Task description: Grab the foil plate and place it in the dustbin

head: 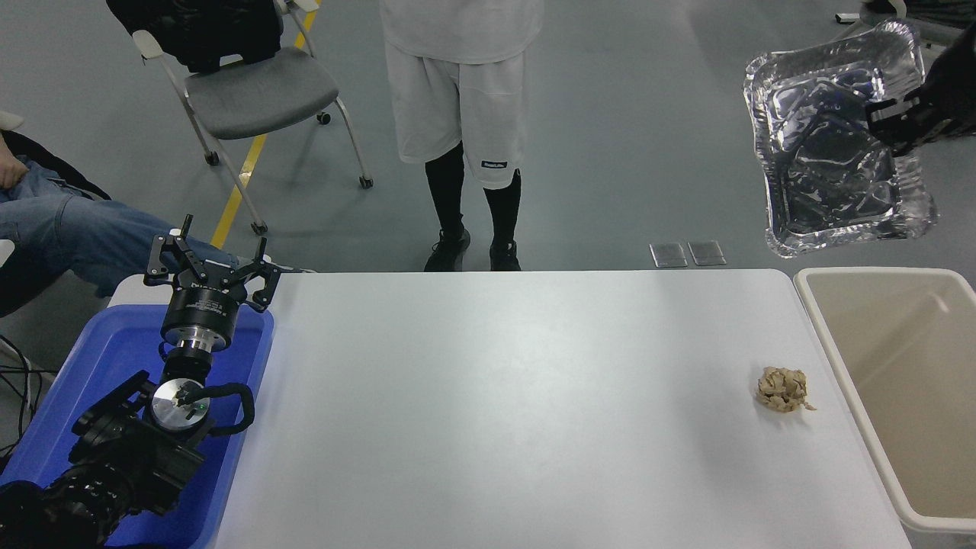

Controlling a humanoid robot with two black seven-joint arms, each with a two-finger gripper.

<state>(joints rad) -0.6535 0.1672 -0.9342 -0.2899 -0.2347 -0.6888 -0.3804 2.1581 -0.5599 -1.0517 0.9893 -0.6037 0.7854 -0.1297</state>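
L arm parked low-left, L gripper (210, 261) w/ fingers spread, over blue tub (114, 358). Crumpled tan paper wad (782, 389) on white table (488, 396), near smooth beige dustbin (831, 343). R gripper (894, 122) pinches crinkly silver foil plate (827, 175) aloft, above dustbin's far end.

This looks like a robotics lab or test room set up in an office-like hall. A plain white surface (496, 412) stands on a smooth grey floor (625, 152) marked with a yellow tape line (242, 179). Wheeled office chairs (252, 91) stand at the far left and far right. A person (457, 114) stands at the far side, another sits at the left, and loose cables (15, 381) trail at the near left.
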